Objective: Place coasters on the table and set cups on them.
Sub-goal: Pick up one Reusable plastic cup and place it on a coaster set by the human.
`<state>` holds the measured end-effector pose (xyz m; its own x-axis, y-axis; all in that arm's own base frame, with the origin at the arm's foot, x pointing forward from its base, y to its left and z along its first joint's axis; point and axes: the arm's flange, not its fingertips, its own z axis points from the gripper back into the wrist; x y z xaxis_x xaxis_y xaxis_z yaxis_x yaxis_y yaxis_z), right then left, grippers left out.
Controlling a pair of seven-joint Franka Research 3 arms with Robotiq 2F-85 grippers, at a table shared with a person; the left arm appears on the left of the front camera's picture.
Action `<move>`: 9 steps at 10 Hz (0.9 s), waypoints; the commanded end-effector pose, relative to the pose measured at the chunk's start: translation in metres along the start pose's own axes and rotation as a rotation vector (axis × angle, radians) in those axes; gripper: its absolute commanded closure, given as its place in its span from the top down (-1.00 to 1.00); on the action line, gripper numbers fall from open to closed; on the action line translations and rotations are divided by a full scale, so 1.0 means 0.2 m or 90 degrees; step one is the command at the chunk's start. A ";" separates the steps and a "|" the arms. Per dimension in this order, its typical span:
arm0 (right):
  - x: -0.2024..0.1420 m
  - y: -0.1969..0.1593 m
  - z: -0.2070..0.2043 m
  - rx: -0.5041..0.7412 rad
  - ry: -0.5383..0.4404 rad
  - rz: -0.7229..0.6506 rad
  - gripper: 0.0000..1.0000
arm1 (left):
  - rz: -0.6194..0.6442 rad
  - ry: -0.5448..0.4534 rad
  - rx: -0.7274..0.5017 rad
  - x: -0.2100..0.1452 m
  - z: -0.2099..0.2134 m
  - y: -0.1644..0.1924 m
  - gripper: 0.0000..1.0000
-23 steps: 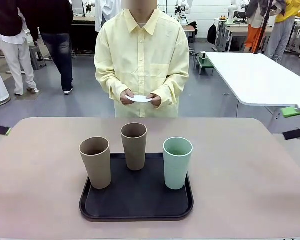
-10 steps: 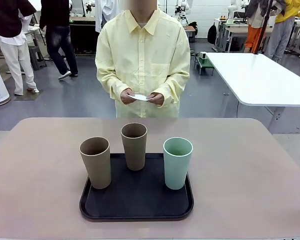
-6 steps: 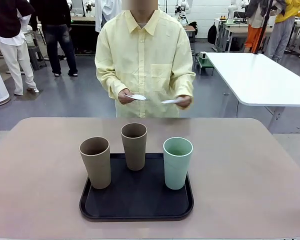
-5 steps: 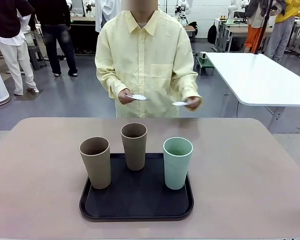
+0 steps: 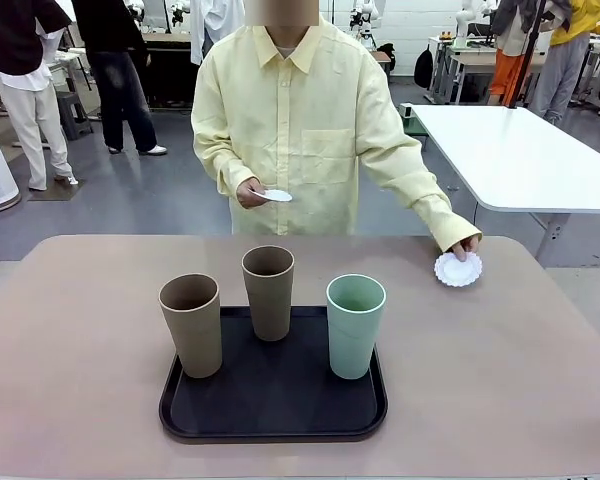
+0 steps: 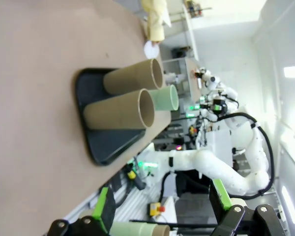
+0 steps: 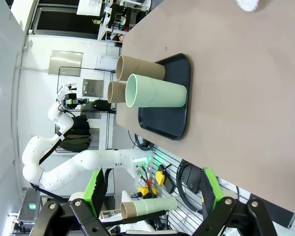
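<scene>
The left pincer (image 6: 162, 211) and right pincer (image 7: 152, 196) both gape empty. Three cups (image 5: 268, 292) stand on the black tray (image 5: 280, 392), central on the desk (image 5: 80, 350). At the tray's two o'clock one coaster (image 5: 454, 272) lies on the desk under a person's fingertips (image 5: 465, 252); their other hand (image 5: 248, 194) holds a second coaster (image 5: 277, 195).

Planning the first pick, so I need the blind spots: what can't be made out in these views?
- Front view: the coasters in the person's hand are small and edge-on, so their count is unclear.
- Right wrist view: the laid coaster is cut off by the top edge.
- Left wrist view: the mint cup is mostly hidden behind the nearest tan cup.
</scene>
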<state>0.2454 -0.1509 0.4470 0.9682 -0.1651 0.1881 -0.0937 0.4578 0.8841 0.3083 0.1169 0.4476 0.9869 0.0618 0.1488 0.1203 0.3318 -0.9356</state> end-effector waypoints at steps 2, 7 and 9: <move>0.01 -0.01 0.00 0.007 -0.006 0.001 1.00 | -0.001 -0.005 -0.010 0.00 0.01 0.00 1.00; 0.01 -0.01 0.00 0.007 -0.006 0.001 1.00 | -0.001 -0.005 -0.010 0.00 0.01 0.00 1.00; 0.01 -0.01 0.00 0.007 -0.006 0.001 1.00 | -0.001 -0.005 -0.010 0.00 0.01 0.00 1.00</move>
<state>0.2454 -0.1509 0.4470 0.9682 -0.1652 0.1881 -0.0936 0.4578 0.8841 0.3083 0.1168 0.4476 0.9869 0.0616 0.1488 0.1203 0.3317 -0.9357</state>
